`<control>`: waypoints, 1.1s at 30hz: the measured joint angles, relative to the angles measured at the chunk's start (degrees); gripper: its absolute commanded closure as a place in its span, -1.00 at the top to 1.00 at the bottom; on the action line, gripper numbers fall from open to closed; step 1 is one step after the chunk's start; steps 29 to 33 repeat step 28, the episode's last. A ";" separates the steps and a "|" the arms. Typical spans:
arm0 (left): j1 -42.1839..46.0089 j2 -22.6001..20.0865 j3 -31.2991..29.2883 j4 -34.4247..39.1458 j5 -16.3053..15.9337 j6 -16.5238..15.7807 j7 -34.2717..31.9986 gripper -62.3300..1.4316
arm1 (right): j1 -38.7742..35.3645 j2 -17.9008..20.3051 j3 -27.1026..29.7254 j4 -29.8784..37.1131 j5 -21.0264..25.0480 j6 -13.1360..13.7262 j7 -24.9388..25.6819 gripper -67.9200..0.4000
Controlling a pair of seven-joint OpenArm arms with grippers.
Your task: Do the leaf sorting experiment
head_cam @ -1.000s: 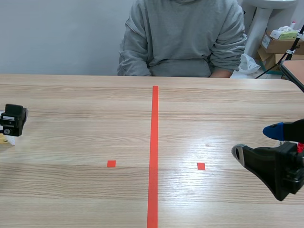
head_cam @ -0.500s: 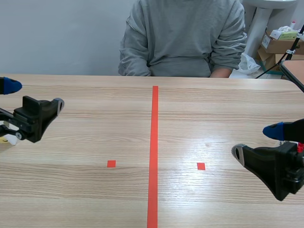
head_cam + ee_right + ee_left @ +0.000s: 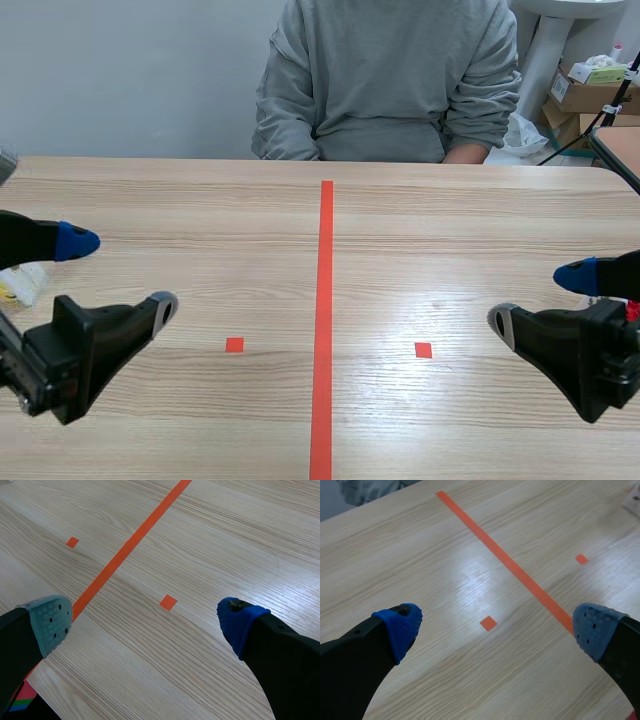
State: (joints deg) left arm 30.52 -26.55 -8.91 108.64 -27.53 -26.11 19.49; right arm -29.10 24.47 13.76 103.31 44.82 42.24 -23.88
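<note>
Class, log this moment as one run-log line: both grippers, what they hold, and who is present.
left gripper: open, holds nothing | right gripper: open, holds nothing | person: seated across the table

Pale yellowish thing (image 3: 20,285) beside left pincer (image 3: 125,272): partly hidden, edge-cut, unidentifiable. Person (image 3: 385,80) cut off above shoulders, hands hidden behind tabletop (image 3: 450,220). Coloured scrap (image 3: 22,701) under right pincer (image 3: 144,622): cut off.

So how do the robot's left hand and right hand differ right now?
The left hand is left of the red line, the right hand right of it. The right hand has one grey-green pad and one blue; the left hand's pads both look bluish. Both are open, empty and well above the table.
</note>
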 measured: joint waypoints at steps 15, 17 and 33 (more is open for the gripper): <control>3.13 -0.02 0.00 -0.02 -0.22 -0.11 -0.87 1.00 | 0.00 0.00 0.00 0.00 0.00 0.00 0.00 0.74; 3.10 -0.02 0.00 -0.02 -0.22 -0.11 -0.87 1.00 | 0.00 0.00 0.00 0.00 0.00 0.00 0.00 0.74; 3.10 -0.17 0.00 -0.02 -0.22 -0.09 -0.87 1.00 | 0.00 0.00 0.00 0.00 0.00 0.00 0.00 0.74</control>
